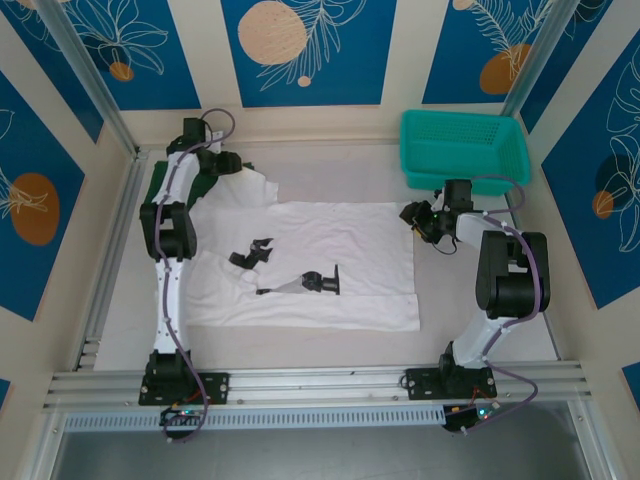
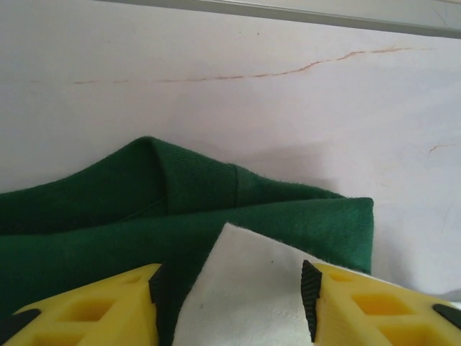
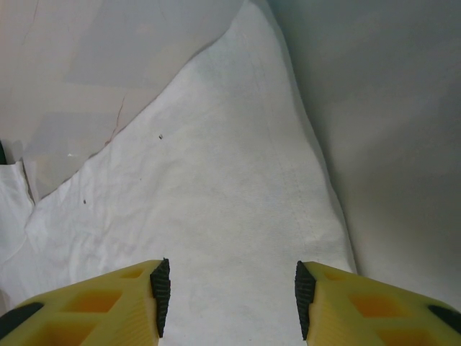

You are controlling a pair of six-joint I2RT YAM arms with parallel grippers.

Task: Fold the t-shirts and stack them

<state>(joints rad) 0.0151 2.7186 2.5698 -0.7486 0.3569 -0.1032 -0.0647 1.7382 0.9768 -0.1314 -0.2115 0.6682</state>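
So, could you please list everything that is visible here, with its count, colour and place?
white t-shirt: one, white with a black print, spread across the middle of the table
green t-shirt: one, dark green, far left, with a white corner lying over it
basket: one, teal, far right corner
table: one, pale grey, under everything
wall panels: several, blue with orange and white patterns, around the table
left end effector: one, yellow, open above both shirts
right end effector: one, yellow, open above the white t-shirt
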